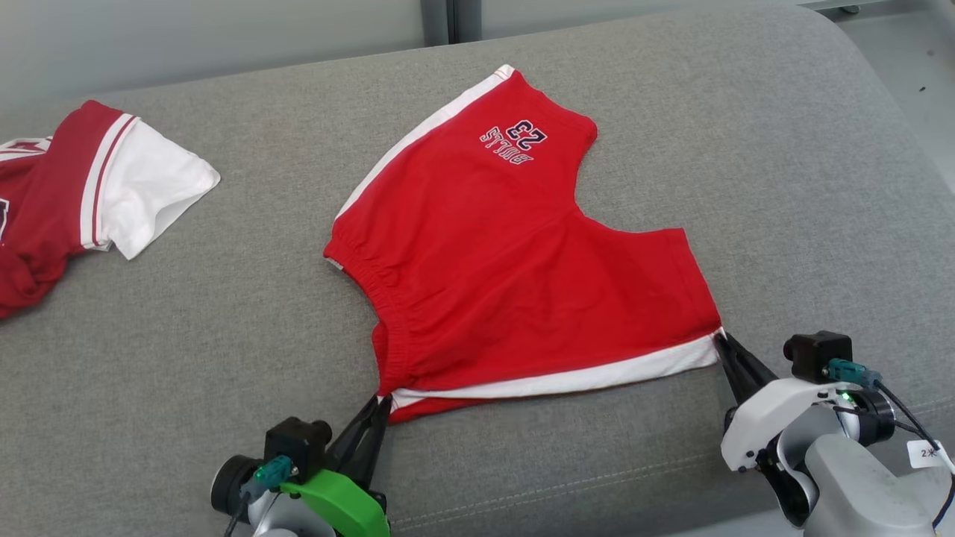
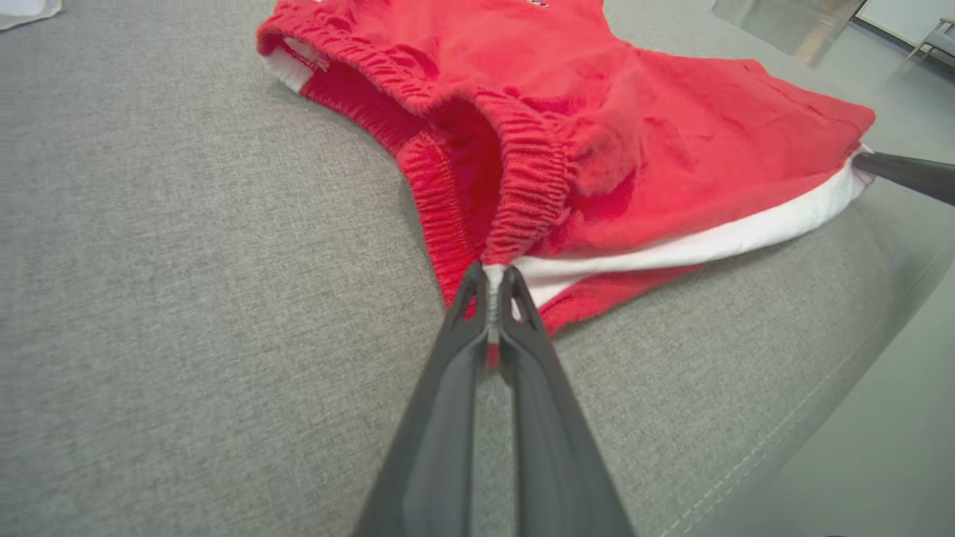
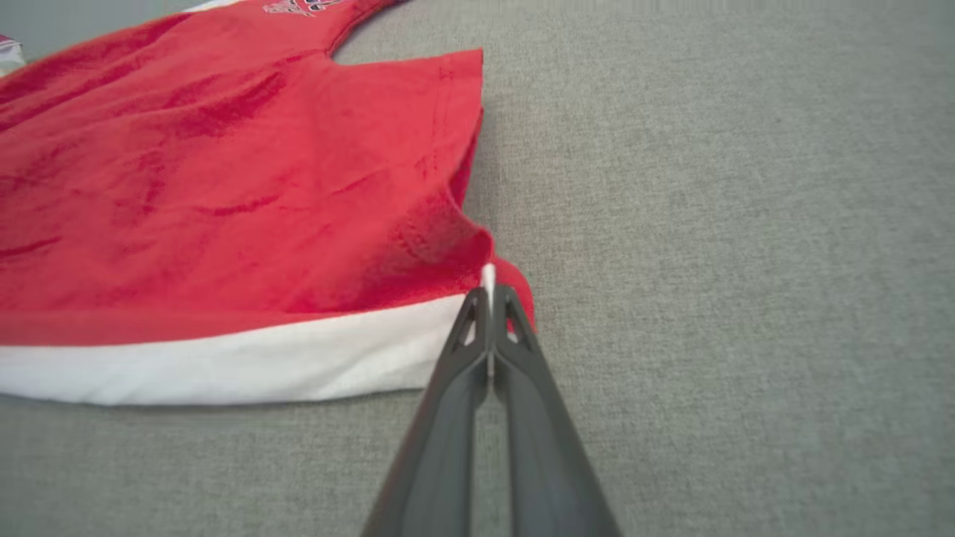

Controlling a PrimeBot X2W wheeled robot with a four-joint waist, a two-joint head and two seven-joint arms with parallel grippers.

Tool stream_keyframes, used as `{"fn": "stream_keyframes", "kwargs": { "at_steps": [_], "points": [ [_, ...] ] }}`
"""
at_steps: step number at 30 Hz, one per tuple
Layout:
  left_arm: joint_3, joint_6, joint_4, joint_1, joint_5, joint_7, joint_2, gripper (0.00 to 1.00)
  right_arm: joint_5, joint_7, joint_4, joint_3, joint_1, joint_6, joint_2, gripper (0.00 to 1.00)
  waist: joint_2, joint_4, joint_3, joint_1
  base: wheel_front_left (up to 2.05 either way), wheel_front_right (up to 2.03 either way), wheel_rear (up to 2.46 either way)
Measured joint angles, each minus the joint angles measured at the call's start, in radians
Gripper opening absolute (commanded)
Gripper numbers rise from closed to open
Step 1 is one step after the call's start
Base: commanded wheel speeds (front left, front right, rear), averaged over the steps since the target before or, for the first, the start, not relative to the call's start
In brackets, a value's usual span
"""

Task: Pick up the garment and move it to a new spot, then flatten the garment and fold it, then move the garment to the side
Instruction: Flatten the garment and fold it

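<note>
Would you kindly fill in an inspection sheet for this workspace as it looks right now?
Surface: grey fabric surface, seam along the near edge, no stains seen.
Job's things: red shorts lying spread, white side stripe nearest the robot, printed leg farthest away.
Clutter: red and white shirt, crumpled, at the far left, apart from the shorts.
Grippers: left gripper, jaws shut on the waistband corner; right gripper, jaws shut on the hem corner.
Cables: left wrist cable and right wrist cable, teal plugs, clear of the cloth.
Surroundings: pale wall behind; floor to the right.
</note>
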Motion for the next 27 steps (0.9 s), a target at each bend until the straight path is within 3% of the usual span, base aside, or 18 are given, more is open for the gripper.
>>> {"fn": "stream_keyframes", "kwargs": {
  "at_steps": [15, 27],
  "points": [
    [0.096, 0.000, -0.154, 0.006, -0.062, 0.000, -0.008, 0.00, 0.103, -0.003, -0.324, -0.064, 0.004, 0.000, 0.001, 0.00, 0.0000, -0.026, -0.061, 0.0000, 0.00, 0.00, 0.00],
    [0.140, 0.002, -0.324, 0.111, -0.042, -0.003, -0.004, 0.00, 0.124, -0.003, -0.564, -0.172, 0.167, 0.001, -0.022, 0.00, 0.0000, -0.052, -0.089, 0.0001, 0.00, 0.00, 0.00]
  ]
}}
